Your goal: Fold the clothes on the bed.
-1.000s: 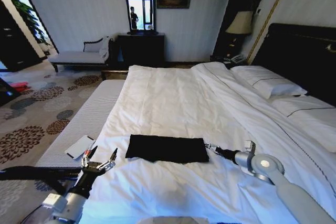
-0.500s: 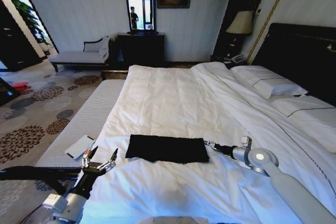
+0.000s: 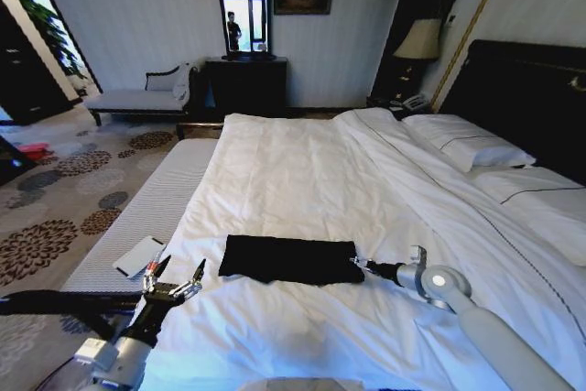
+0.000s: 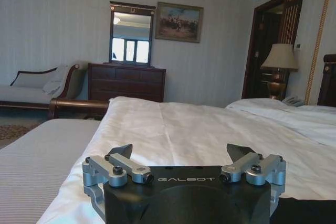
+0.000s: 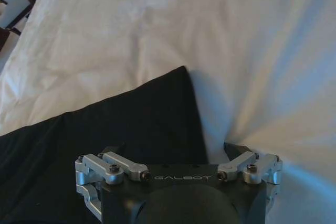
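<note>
The clothes are one black T-shirt lying folded into a flat rectangle on the white duvet of the bed, near its front. My right gripper is open at the shirt's right edge. In the right wrist view the gripper straddles that edge, with one finger over the black shirt and the other over white duvet. My left gripper hangs open at the bed's left side, apart from the shirt. The left wrist view shows the gripper holding nothing.
A white card lies on a grey striped bench left of the bed. Pillows and a dark headboard are at the right. A chaise, dresser and lamp stand by the far wall.
My right gripper has moved lower at the shirt's right edge. The left arm and the shirt have stayed put.
</note>
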